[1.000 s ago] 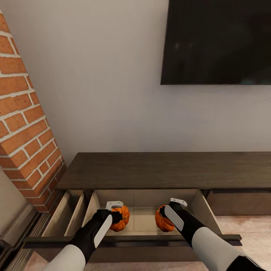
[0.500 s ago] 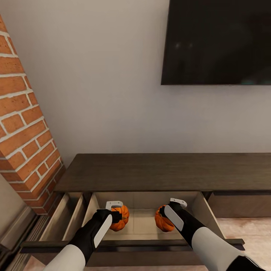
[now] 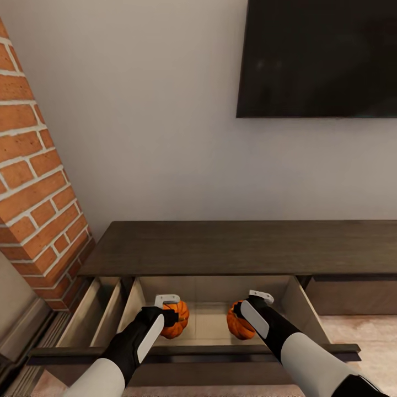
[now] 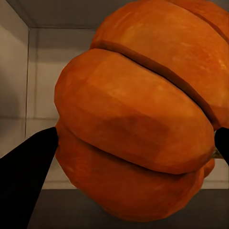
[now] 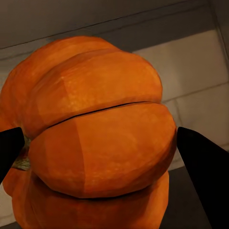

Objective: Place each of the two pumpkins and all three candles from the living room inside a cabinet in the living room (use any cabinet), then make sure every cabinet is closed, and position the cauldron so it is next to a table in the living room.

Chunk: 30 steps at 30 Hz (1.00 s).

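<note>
pumpkins (image 3: 177, 318) (image 3: 240, 320) stay clamped in left hand (image 3: 167, 310) and right hand (image 3: 246, 306), unmoved over the open cabinet (image 3: 220, 248) drawer; release comes next.

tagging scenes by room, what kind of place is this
Most likely a living room: a dark flat screen hangs on the wall above a long low dark-wood cabinet, with a brick column beside it.

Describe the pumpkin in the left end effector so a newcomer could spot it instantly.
Below the wall-mounted TV runs a long dark-brown cabinet with its wide drawer pulled open. Two orange pumpkins hang inside it; this pumpkin is the one nearer the brick column, gripped by the left end effector.
</note>
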Tool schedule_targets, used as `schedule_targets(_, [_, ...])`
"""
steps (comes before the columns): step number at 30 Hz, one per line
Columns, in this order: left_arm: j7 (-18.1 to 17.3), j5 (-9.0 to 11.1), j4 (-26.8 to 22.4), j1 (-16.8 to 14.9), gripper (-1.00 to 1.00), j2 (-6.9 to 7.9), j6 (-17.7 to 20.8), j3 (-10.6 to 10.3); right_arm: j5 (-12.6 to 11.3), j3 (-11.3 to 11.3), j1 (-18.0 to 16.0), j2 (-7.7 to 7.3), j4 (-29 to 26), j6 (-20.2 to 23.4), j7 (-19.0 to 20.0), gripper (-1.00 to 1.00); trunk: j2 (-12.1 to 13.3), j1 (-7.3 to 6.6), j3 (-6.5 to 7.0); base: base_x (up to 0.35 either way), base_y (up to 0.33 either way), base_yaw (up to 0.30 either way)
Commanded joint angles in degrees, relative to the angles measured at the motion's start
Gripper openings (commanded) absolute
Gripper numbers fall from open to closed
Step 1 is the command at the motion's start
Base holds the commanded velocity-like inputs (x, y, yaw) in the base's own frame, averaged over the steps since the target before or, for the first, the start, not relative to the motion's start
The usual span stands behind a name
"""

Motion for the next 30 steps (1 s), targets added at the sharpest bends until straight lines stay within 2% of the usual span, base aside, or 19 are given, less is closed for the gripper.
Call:
schedule_targets(1, [0.55, 0.56, -0.09, -0.04, -1.0, 0.03, 0.13, -0.22, -0.31, 0.34, -0.06, -0.04, -0.1, 0.15, -0.42, -1.0, -0.44, 0.21, -0.24, 0.0, 0.0, 0.0])
schedule_targets(3, [0.54, 0.55, -0.09, -0.04, -1.0, 0.03, 0.13, -0.22, -0.31, 0.34, -0.06, -0.04, -0.15, 0.12, -0.43, -1.0, -1.24, 0.65, -0.59, 0.0, 0.0, 0.0])
schedule_targets(11, [0.74, 0.55, -0.09, -0.04, -1.0, 0.03, 0.13, -0.22, -0.25, 0.34, -0.06, -0.04, -0.09, 0.17, -0.4, -1.0, -1.24, 0.65, -0.59, 0.0, 0.0, 0.0])
schedule_targets(12, [0.76, 0.52, -0.09, -0.04, -1.0, 0.03, 0.13, -0.22, -0.21, 0.34, -0.06, -0.04, -0.09, 0.17, -0.41, 1.0, -1.24, 0.65, -0.59, 0.0, 0.0, 0.0])
schedule_targets(19, [0.8, 0.52, -0.13, -0.04, -1.0, 0.03, 0.13, -0.22, -0.17, 0.34, -0.06, -0.03, -0.09, 0.25, -0.38, 1.0, -1.24, 0.65, -0.59, 0.0, 0.0, 0.0])
schedule_targets(20, [0.79, 0.51, -0.14, -0.04, 1.0, 0.06, 0.13, -0.19, -0.15, 0.34, -0.06, -0.02, -0.09, 0.25, -0.36, 1.0, -1.24, 0.65, -0.59, 0.0, 0.0, 0.0])
schedule_targets(30, [0.8, 0.72, -0.13, -0.04, 1.0, 0.12, 0.16, -0.13, -0.14, 0.34, -0.06, -0.04, -0.09, 0.26, -0.29, 1.0, -1.24, 0.65, -0.59, 0.0, 0.0, 0.0])
